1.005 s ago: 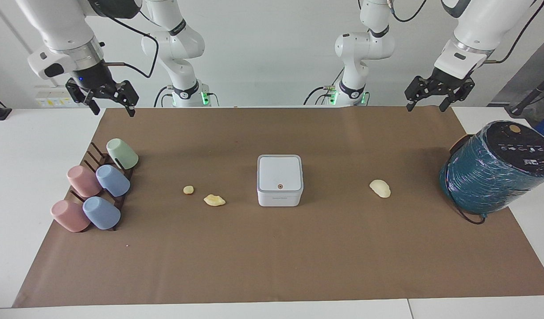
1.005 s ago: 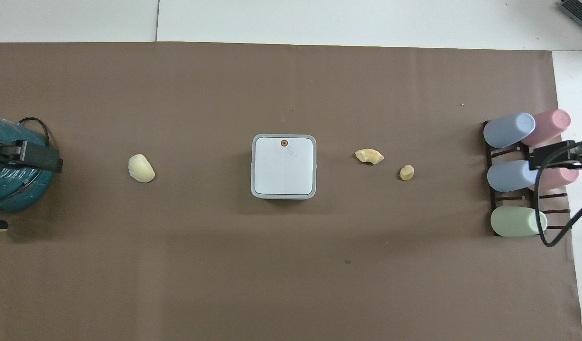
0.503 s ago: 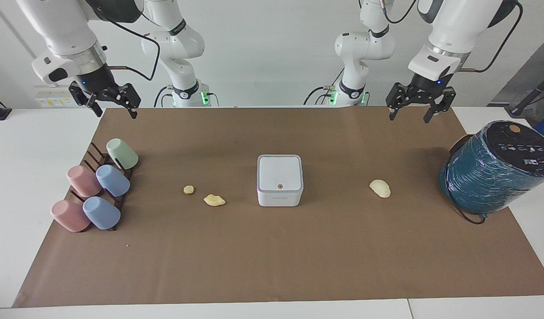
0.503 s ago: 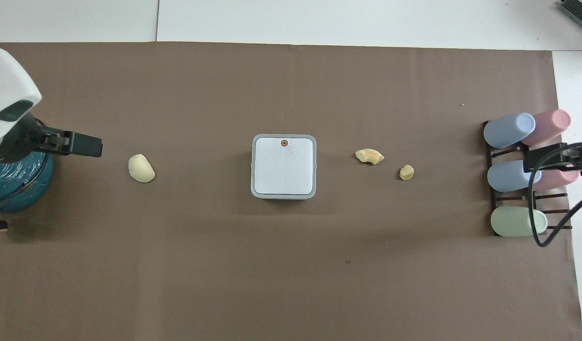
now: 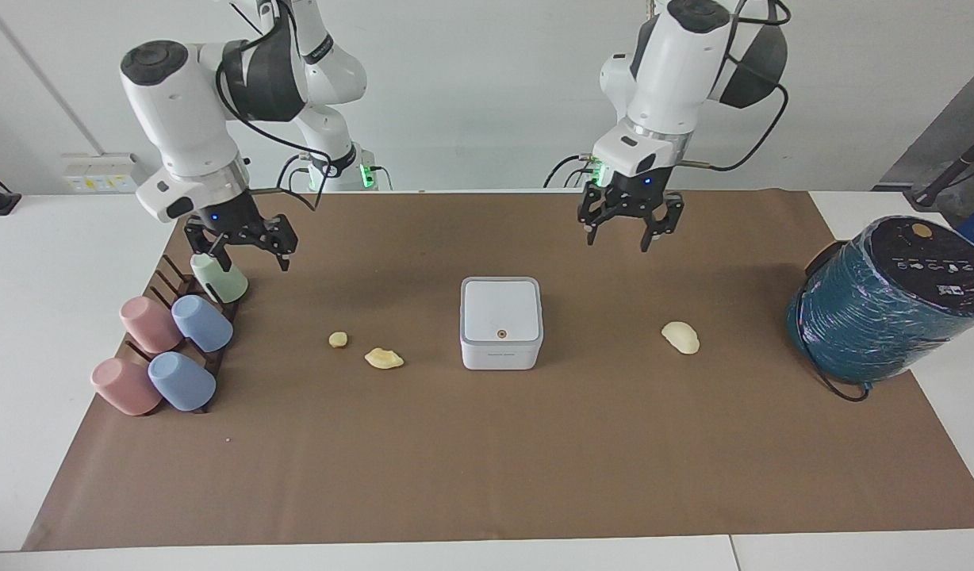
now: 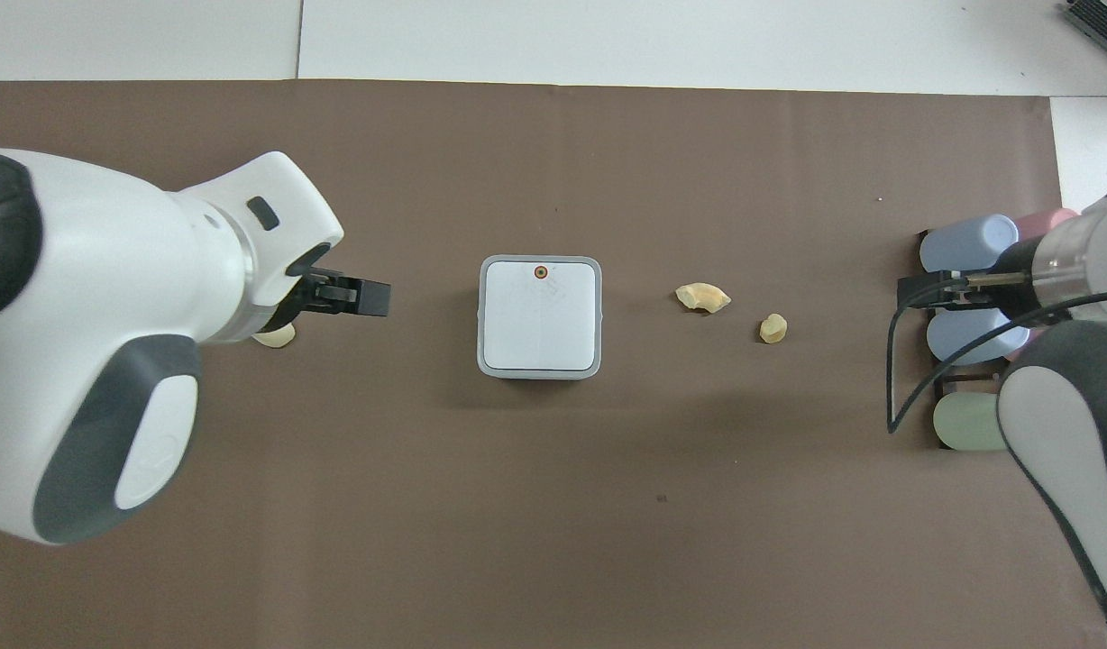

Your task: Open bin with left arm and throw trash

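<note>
Hanging empty and open over the counter [image 5: 534, 476], both the left claw [image 5: 628, 231] and right claw [image 5: 243, 248] leave the bin [image 5: 501, 321] shut and three scraps [image 5: 384, 358] unthrown.

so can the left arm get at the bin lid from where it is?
Probably yes. The left gripper hangs open above bare mat, toward the left arm's end from the bin. The lid is shut, with nothing on it or between them.

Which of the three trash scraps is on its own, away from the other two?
The largest scrap, lying alone between the bin and the teal cylinder. The other two scraps lie close together between the bin and the cups.
</note>
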`<state>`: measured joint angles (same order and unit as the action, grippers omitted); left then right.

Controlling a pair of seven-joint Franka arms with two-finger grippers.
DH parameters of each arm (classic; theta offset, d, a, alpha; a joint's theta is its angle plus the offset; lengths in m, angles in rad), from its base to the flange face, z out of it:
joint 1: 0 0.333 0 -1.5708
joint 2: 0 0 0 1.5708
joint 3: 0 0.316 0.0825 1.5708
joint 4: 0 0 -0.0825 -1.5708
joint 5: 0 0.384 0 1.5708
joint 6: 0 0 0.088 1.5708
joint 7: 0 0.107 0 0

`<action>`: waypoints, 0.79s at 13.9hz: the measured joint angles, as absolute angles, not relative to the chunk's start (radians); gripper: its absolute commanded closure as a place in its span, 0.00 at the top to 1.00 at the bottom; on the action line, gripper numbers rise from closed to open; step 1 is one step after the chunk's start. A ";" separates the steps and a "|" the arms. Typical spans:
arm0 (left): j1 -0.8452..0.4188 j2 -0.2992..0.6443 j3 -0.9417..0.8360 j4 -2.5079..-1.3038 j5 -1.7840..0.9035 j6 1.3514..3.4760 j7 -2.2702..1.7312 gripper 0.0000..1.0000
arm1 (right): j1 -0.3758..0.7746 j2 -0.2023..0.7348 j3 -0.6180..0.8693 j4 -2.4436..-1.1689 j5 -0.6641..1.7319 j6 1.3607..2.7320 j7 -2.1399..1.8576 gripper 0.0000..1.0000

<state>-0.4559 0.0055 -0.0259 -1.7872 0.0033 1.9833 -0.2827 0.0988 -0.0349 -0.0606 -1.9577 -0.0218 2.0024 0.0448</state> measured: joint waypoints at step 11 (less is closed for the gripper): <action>-0.595 0.201 -0.027 -1.789 0.055 2.359 -0.478 0.00 | 0.189 0.208 -0.058 -2.135 -0.017 2.456 0.046 1.00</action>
